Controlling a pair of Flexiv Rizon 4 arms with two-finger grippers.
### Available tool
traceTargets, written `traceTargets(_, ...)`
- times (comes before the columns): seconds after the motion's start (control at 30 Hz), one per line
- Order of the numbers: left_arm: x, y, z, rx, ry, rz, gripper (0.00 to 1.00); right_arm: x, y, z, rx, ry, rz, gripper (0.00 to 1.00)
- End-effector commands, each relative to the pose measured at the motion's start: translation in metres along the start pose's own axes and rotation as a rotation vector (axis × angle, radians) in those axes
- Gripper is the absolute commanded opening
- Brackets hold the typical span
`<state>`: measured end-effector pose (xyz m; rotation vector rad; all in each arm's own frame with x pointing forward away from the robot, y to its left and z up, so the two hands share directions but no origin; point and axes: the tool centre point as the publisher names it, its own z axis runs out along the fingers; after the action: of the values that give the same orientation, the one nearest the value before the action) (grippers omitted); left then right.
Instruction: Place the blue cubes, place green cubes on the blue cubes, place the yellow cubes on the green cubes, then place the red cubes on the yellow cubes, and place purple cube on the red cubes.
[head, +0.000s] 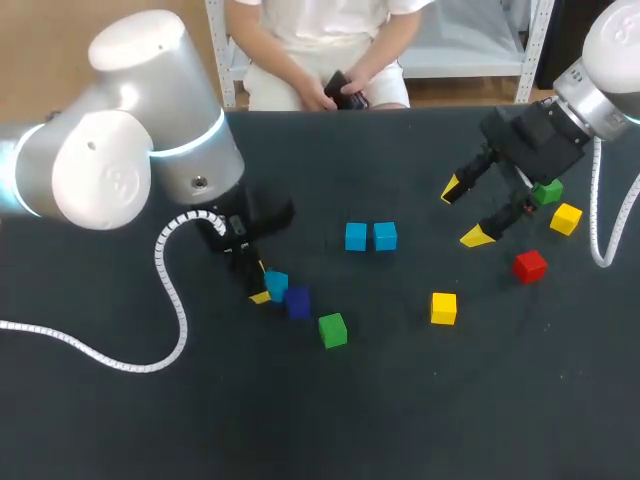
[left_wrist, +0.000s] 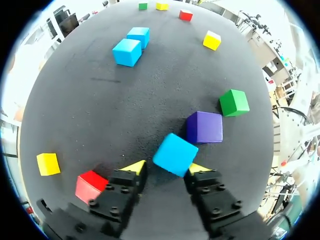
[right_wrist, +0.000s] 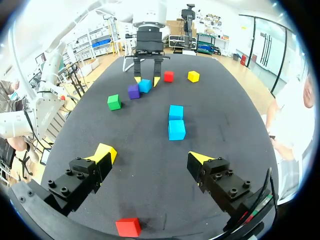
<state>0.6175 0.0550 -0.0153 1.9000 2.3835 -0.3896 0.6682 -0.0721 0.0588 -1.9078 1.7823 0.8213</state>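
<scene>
My left gripper (head: 261, 283) is down on the table, closing on a light blue cube (left_wrist: 175, 154) that sits turned between its yellow tips. A purple cube (left_wrist: 205, 127) touches that cube just ahead, and a green cube (head: 332, 329) lies a little beyond. Two more blue cubes (head: 356, 236) stand side by side at the table's middle. My right gripper (head: 463, 213) hangs open above the right side, holding nothing. Close to it are a green cube (head: 547, 192), a yellow cube (head: 565, 218) and a red cube (head: 529, 266). Another yellow cube (head: 443, 308) lies alone.
A red cube (left_wrist: 90, 186) and a yellow cube (left_wrist: 48, 164) lie beside my left gripper, hidden under the arm in the head view. The left arm's white cable (head: 170, 290) trails over the table's left side.
</scene>
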Motion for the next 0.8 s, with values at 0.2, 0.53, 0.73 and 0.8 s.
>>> traceTargets(0.2, 0.0, 0.0, -0.005, -0.015, -0.003, 0.02, 0.58, 0.0, 0.0, 0.0, 0.0, -0.001, -0.001, 1.0)
traceTargets(0.53, -0.005, 0.004, -0.027, -0.057, 0.024, 0.092, 1.0, 0.0, 0.0, 0.0, 0.0, -0.001, -0.001, 1.0)
traceTargets(0.73, -0.021, 0.012, -0.032, -0.044, 0.087, 0.235, 1.0, 0.0, 0.0, 0.0, 0.0, -0.001, -0.001, 1.0)
traceTargets(0.8, -0.026, 0.014, -0.032, -0.019, 0.095, 0.307, 1.0, 0.0, 0.0, 0.0, 0.0, -0.001, -0.001, 1.0)
